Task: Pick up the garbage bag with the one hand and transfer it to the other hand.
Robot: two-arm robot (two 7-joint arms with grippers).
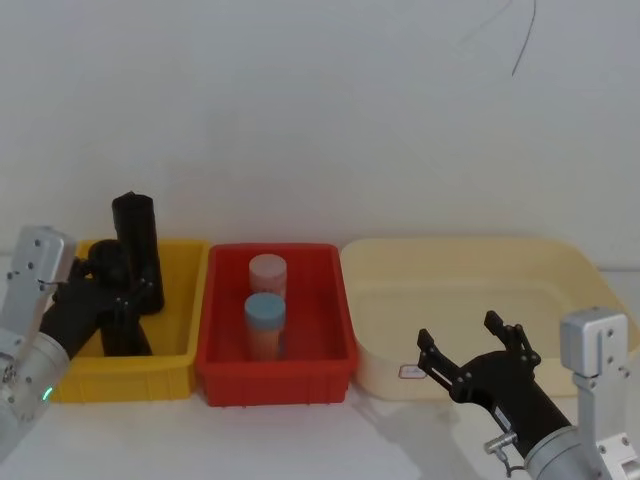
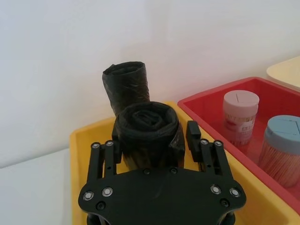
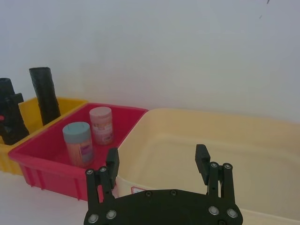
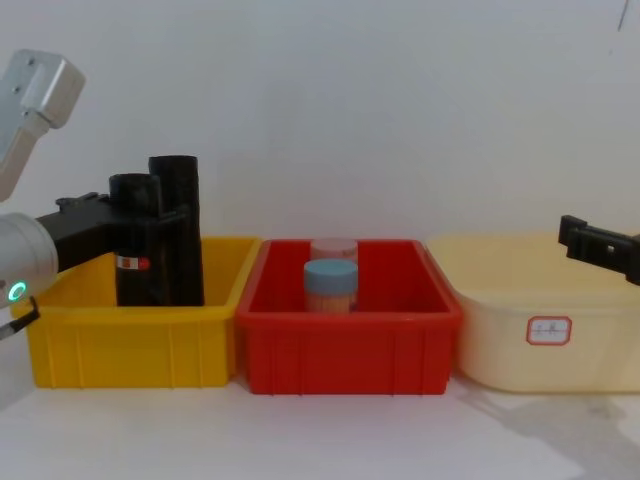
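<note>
Three bins sit in a row on the white tabletop [image 4: 330, 435]: a yellow bin [image 4: 130, 345] on your left, a red bin [image 4: 345, 350] in the middle and a cream bin [image 4: 500, 340] on your right.

The garbage bag [image 4: 132, 285], a glossy black roll with a small red-and-white label, stands upright in the yellow bin. A taller, unlabelled black roll [image 4: 176, 200] stands just beside it, toward the wall.

The left tool [image 2: 152, 133], on the arm with the green ring [image 4: 17, 292], reaches into the yellow bin at the height of the roll's upper part. Its jaws are open and straddle the labelled roll, one close on each side. They do not look clamped yet. This placement seems meant to take only the shorter roll and leave the taller one behind it alone.

The right tool [image 1: 458, 335] hovers at the near edge of the cream bin, well apart from the bag. Its jaws are spread wide and hold nothing, so it is probably waiting to receive the roll.

Two jars, one with a pink lid [image 1: 267, 270] and one with a blue lid [image 1: 265, 308], stand in the red bin between the tools. Judging from this layout, the handover will need to pass above them.
</note>
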